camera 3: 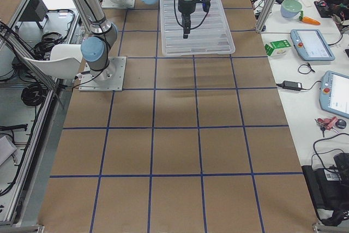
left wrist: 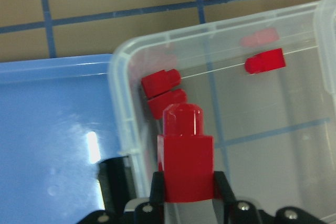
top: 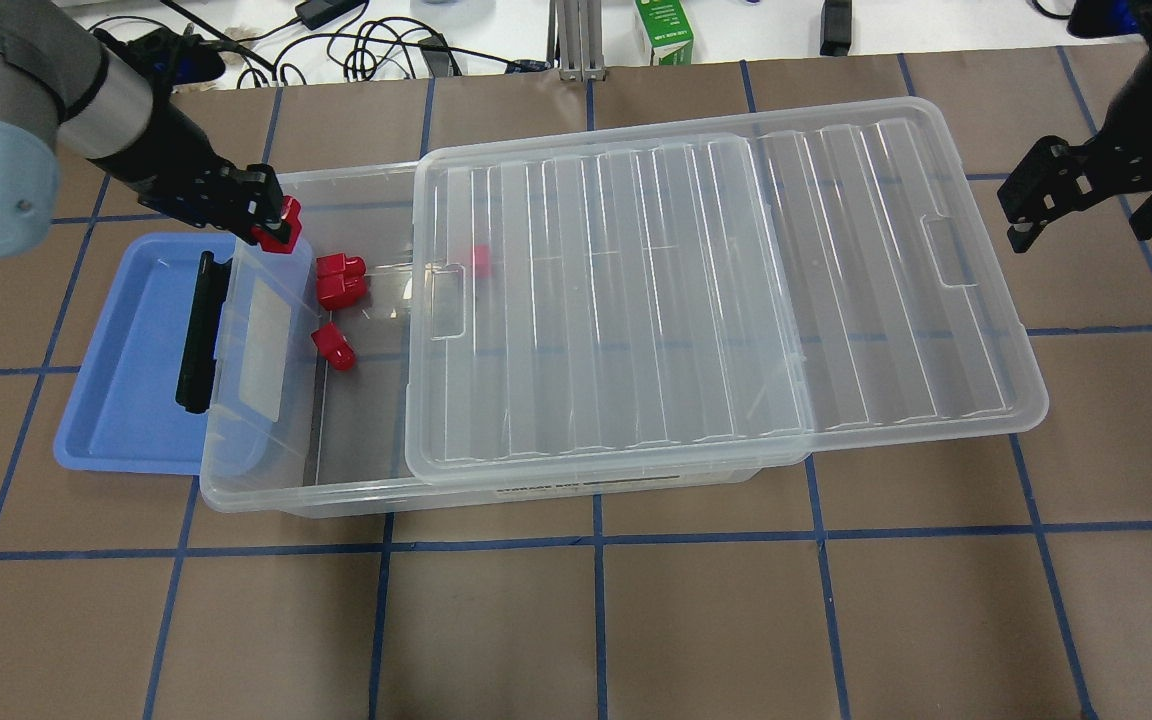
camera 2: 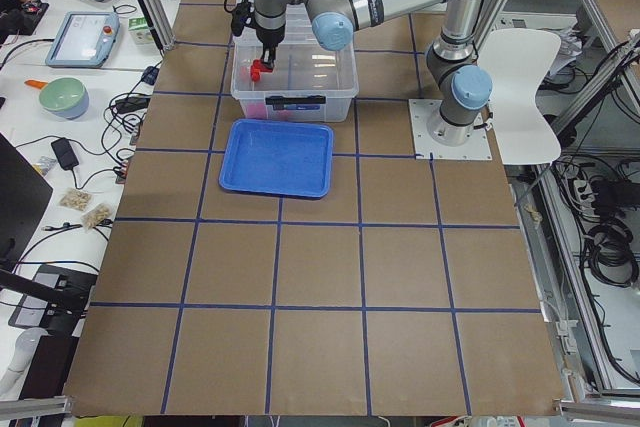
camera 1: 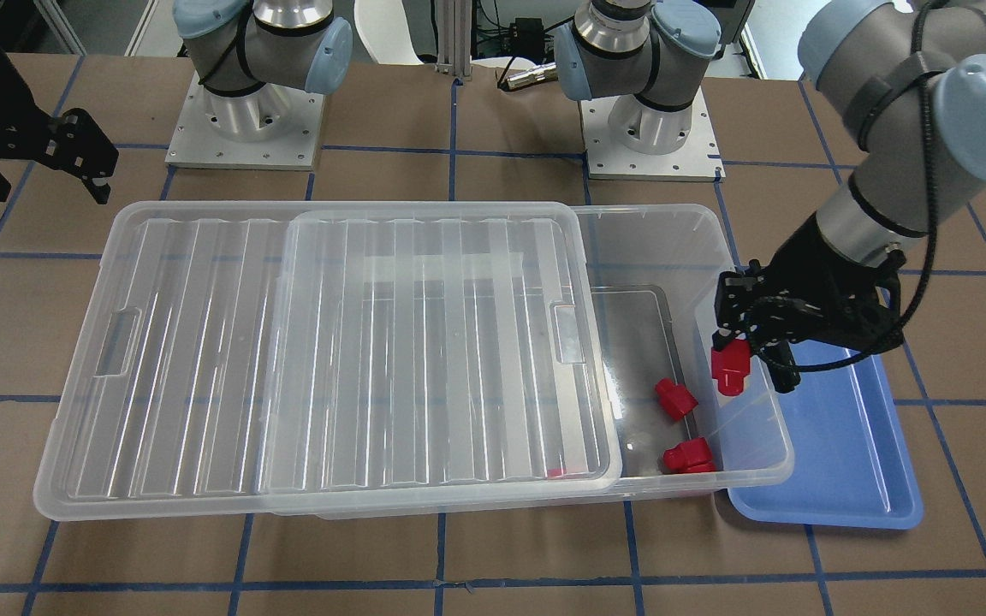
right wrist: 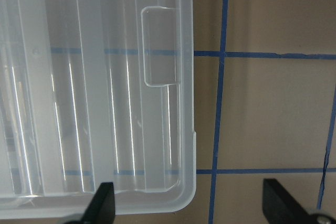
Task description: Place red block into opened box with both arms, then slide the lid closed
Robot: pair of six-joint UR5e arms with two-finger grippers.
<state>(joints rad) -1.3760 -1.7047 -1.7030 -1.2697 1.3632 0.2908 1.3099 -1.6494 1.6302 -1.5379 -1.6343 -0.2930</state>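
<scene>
My left gripper (camera 1: pixel 743 358) (top: pixel 274 222) is shut on a red block (camera 1: pixel 730 368) (left wrist: pixel 187 161) and holds it just above the box's short end rim, beside the blue tray. The clear box (camera 1: pixel 758 428) (top: pixel 286 495) has several more red blocks inside, such as a loose one (camera 1: pixel 675 399) (top: pixel 334 346), and one shows faintly under the lid. The ribbed lid (camera 1: pixel 330 359) (top: pixel 716 300) covers most of the box and overhangs its far end. My right gripper (top: pixel 1086 212) (right wrist: pixel 191 203) is open, empty, and just past that overhanging end.
A blue tray (top: pixel 126 350) (camera 1: pixel 835 462) lies against the box's open end and holds nothing that I can see. A black bar (top: pixel 198 330) runs along that end. Both arm bases (camera 1: pixel 245 120) stand behind the box. Cables and a carton sit past the table's edge.
</scene>
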